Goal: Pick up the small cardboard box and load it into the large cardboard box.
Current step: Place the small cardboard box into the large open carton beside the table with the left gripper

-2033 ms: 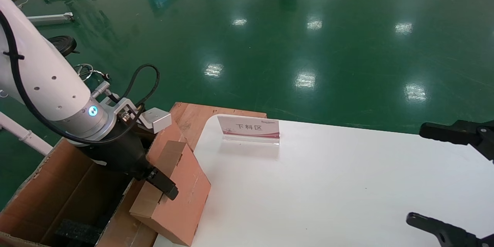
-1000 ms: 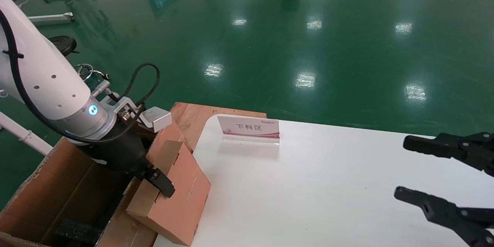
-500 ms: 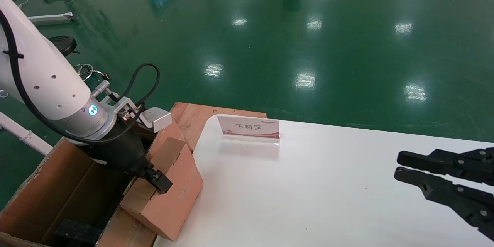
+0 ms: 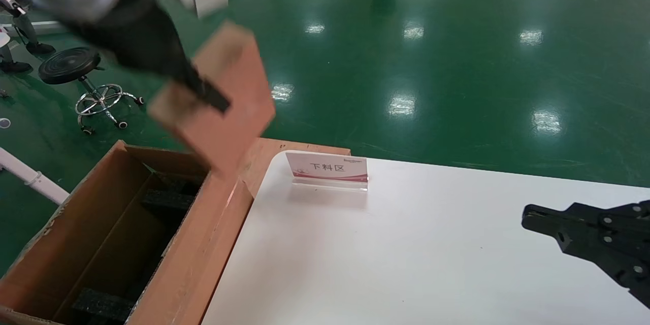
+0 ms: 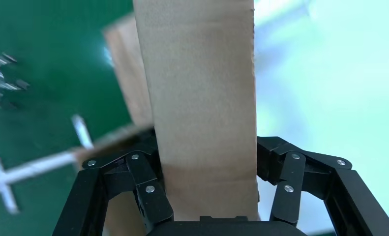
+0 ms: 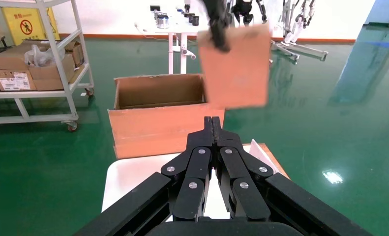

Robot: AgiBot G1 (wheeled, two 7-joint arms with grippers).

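Note:
My left gripper (image 4: 210, 96) is shut on the small cardboard box (image 4: 228, 91), an orange-brown carton. It holds the box tilted, high in the air above the far corner of the large cardboard box (image 4: 216, 233). In the left wrist view the small box (image 5: 204, 98) fills the gap between both fingers of the gripper (image 5: 207, 162). The large box stands open beside the table's left edge, with black foam pads (image 4: 99, 304) inside. My right gripper (image 4: 528, 216) is shut and empty over the table's right side. The right wrist view shows it (image 6: 212, 120), the lifted small box (image 6: 236, 66) and the large box (image 6: 158, 128).
A white table (image 4: 406, 254) carries a pink-and-white sign (image 4: 327, 167) near its far left corner. A reddish-brown wooden board (image 4: 264, 150) lies between the table and the large box. A black stool (image 4: 66, 63) stands on the green floor. A shelf cart (image 6: 35, 59) stands beyond.
My left gripper has lifted the small box from the table's left edge to high above the large box. My right gripper has shut.

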